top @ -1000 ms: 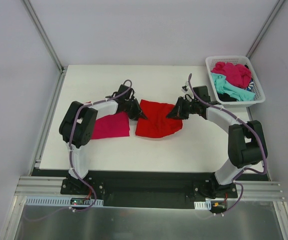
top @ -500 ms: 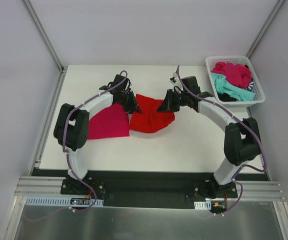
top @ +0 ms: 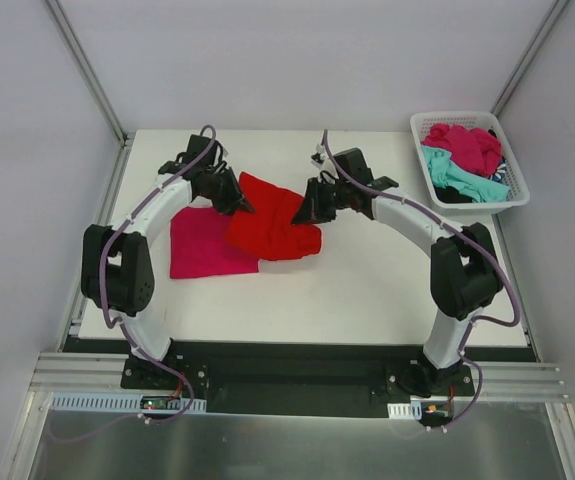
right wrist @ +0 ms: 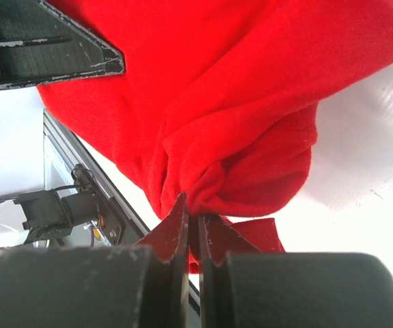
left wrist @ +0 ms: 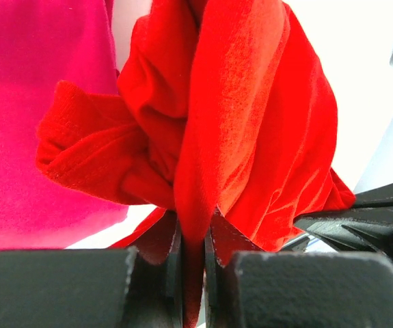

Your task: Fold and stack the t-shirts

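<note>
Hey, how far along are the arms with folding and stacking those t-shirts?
Early on. Done: one magenta-pink shirt lies folded flat on the table. In hand: the red shirt, already folded, is pinched at opposite ends by the left gripper and the right gripper. Left: stacking it, then the magenta and teal shirts heaped in the white basket.

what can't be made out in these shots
Top view: white plastic lattice basket, heaped cloth in magenta, teal and dark, too tangled to count shirts.
Top view: bright red cloth t-shirt covers part of the flat magenta-pink t-shirt.
Wrist views: left end effector and right end effector pinch bunched red folds; sleeves and collar hidden, edges cropped.
</note>
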Motion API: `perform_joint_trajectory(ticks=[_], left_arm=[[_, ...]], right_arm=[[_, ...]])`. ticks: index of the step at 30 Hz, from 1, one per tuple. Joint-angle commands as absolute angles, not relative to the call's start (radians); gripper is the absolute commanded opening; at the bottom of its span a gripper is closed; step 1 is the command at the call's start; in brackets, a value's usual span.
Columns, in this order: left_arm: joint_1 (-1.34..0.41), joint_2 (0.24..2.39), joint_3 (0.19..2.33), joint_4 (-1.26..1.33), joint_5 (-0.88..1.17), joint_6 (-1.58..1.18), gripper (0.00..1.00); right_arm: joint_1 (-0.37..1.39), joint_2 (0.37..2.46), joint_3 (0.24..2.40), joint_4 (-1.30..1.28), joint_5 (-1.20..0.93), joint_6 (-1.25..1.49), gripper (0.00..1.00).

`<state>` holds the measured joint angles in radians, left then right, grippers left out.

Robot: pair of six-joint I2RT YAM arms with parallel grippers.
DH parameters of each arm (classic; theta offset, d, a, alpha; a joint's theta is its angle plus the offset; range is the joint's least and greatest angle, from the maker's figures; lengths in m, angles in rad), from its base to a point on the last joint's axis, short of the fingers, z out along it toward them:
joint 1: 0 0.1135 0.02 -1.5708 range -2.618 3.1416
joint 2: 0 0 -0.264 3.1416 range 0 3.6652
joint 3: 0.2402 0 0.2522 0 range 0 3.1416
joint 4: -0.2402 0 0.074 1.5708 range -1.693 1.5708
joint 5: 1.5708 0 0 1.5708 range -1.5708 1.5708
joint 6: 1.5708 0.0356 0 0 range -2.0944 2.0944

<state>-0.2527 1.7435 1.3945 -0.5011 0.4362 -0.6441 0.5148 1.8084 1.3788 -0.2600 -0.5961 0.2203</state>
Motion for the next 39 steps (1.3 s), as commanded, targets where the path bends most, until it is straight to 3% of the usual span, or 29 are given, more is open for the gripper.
perform_joint_trajectory(ticks=[1, 39], left_arm=[[-0.233, 1.661, 1.390, -0.534, 0.434, -0.606, 0.00], [0.112, 1.511, 1.210, -0.621, 0.448, -0.459, 0.00]], right_arm=[[0.535, 1.828, 1.466, -0.288, -0.584, 0.232, 0.01], [0.729, 2.172, 1.882, -0.422, -0.565, 0.261, 0.01]])
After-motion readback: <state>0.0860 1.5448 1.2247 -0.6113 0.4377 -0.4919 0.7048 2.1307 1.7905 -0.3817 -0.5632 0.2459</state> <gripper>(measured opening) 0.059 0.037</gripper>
